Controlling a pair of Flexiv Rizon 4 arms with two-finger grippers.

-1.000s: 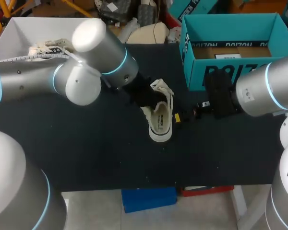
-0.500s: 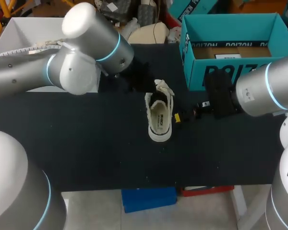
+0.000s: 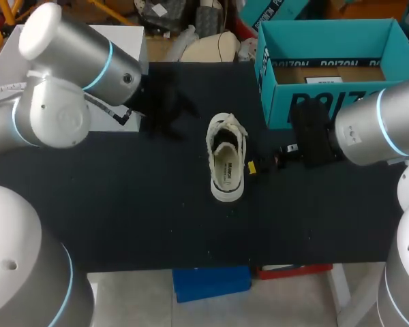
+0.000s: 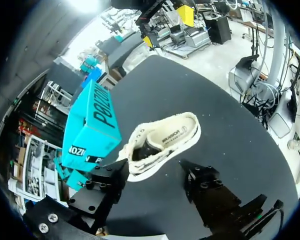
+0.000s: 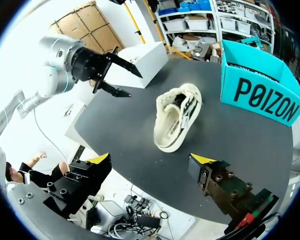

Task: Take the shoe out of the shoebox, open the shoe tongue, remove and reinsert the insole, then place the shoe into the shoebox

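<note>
- Hanging spread with nothing between its fingers, the left gripper now sits at ten o'clock from the shoe, well apart from it. A second ago it was right over the shoe's laced end.
- The right gripper is likewise wide open and empty, close by at the shoe's three o'clock, just where it was before.
- The shoe rests on its sole in the middle of the dark table, heel toward six o'clock and laces toward twelve. Its spot has hardly changed, and the laced end now shows whole.
- The teal shoebox stands at two o'clock from the shoe, apart from it.
</note>
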